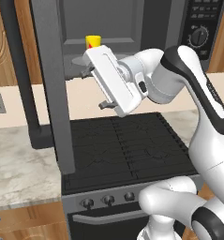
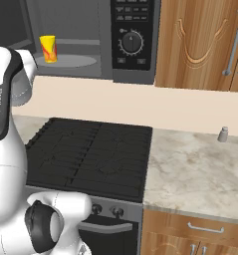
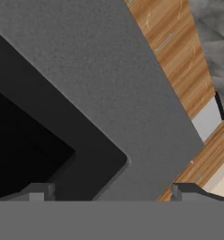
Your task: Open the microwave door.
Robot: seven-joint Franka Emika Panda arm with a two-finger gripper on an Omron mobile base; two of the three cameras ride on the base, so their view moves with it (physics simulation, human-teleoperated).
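Note:
The microwave door (image 1: 51, 79) stands swung wide open, edge-on at the left, with its thick dark bar handle (image 1: 18, 79) on the outer side. My gripper (image 1: 94, 88) is open and points left at the door's inner face, a short way from it and holding nothing. In the hand view the door's grey inner frame (image 3: 108, 79) and black window (image 3: 19, 140) are close ahead, with my gripper (image 3: 111, 192) empty and its fingertips (image 3: 38, 191) far apart. The open cavity holds a yellow and red cup (image 2: 48, 49) on the turntable.
The black stove top (image 2: 90, 154) lies under the arm, with oven knobs (image 1: 107, 200) at its front. The microwave's control panel with a round dial (image 2: 132, 42) is right of the cavity. A small grey shaker (image 2: 223, 134) stands on the marble counter (image 2: 190, 169).

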